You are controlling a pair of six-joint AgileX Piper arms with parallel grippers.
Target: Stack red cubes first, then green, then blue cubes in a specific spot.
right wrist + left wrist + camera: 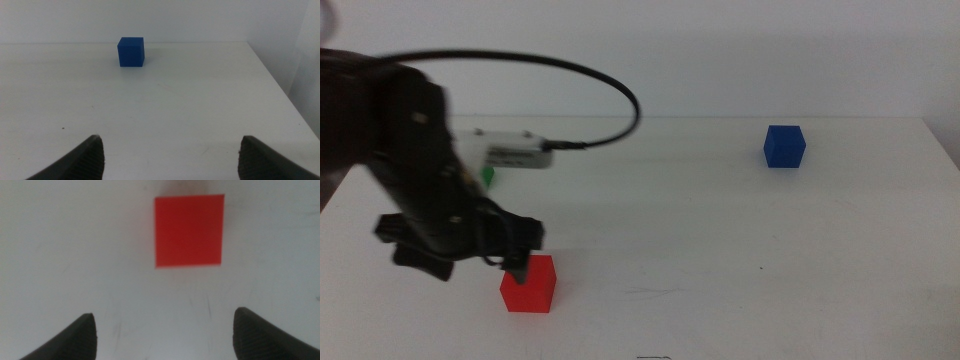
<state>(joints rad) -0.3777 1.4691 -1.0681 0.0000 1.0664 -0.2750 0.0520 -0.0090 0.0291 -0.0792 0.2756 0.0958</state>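
Left tool (515, 262) hangs over the red cube (528, 284), jaws spread wide and holding nothing; the wrist view shows the cube (189, 230) lying ahead of the gap between the jaws rather than inside it. Red cube sits on the surface (720, 260) near the front edge, toward the left corner. No other cube touches it.

Green cube (488, 177) is only a sliver behind the left arm, further back on the left side. Blue cube (785, 146) stands alone near the far edge, right of centre, well apart from both.

Right tool (172, 157) waits with jaws spread, empty, facing the blue cube (131, 51) from a distance.

Judgement: step in hand is the red pick. To do it well, move forward until the cube is centred between the jaws, square the jaws to two opposite faces, descend to mid-height, then close. Closing off-centre would likely twist or push the cube.
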